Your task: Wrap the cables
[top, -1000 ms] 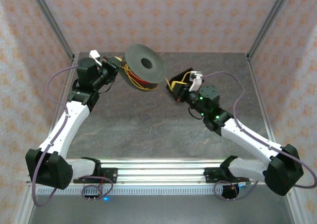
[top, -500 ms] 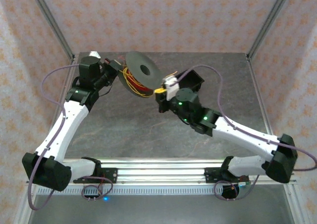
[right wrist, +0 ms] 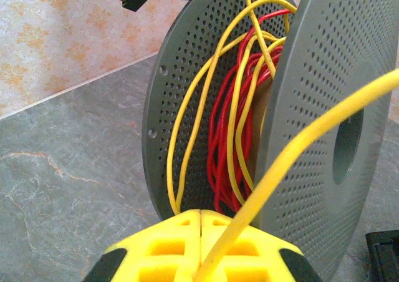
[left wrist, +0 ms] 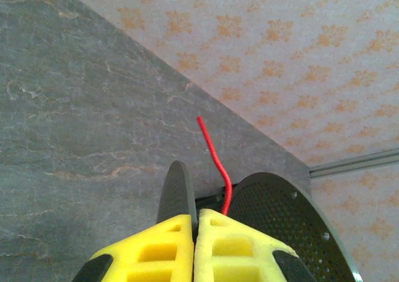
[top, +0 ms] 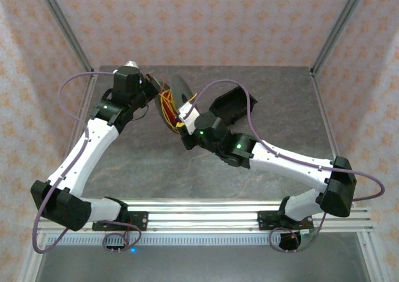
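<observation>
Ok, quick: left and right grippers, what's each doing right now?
Left gripper: shut; a red wire rises from beside its tips, and a grip on it cannot be told.
Right gripper: shut on the yellow cable.

Soft, even light, apparently from overhead, leaves only faint shadows on the table (top: 156,163); the rail (top: 199,212) at the near edge glares white. The top view is fairly sharp. In the wrist views the left fingers (left wrist: 156,252) and right fingers (right wrist: 165,247) blur at the bottom edge, and the near cable (right wrist: 299,146) is out of focus.
</observation>
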You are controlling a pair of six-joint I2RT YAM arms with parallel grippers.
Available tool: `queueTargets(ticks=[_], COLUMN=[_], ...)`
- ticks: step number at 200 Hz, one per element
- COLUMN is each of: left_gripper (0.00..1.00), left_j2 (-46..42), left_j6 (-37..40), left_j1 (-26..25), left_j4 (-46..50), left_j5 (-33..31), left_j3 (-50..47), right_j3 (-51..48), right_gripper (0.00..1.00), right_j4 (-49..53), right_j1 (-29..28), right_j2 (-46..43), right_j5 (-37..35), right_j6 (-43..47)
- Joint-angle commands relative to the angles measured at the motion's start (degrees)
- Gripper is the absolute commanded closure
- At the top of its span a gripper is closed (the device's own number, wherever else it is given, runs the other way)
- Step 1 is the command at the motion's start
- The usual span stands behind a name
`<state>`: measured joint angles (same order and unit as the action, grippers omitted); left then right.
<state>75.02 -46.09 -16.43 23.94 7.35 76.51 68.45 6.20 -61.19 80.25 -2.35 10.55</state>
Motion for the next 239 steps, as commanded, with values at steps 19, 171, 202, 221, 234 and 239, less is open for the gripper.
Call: queueTargets(ticks=[19,171,202,221,234,239], left_gripper=[1.0,1.0,1.0,1.0,1.0,1.0], left_j2=[1.0,-1.5,-1.5,-1.2,-0.5,-0.3], left_j6=[3.0,8.4,11.4,11.7,11.8,11.8], left_j1=[-1.7,-3.1,-2.8,-2.0,-1.7,-1.7], left_j4=[-2.8,0.8,3.1,2.9,3.3,3.5], left_j5=[0.9,-5.5,-7.5,-5.4,-2.9,-2.2], left_j3=[4.6,4.3,6.1,6.7,7.8,8.2], right_j3=[3.9,26.8,26.0,21.6,17.6,17.0], right_gripper=[0.92,1.0,1.0,1.0,1.0,1.0], right_j4=[-2.8,34.1,35.1,28.6,24.8,24.7], right_j1=[0.8,13.6,14.5,14.6,14.5,14.6], right_j2=[-0.6,8.8,8.2,6.3,4.1,3.5], right_j5=[0.9,2.0,15.3,25.5,25.6,24.2], right_j6=[-2.4,-37.3,-35.7,-33.0,-33.4,-33.5])
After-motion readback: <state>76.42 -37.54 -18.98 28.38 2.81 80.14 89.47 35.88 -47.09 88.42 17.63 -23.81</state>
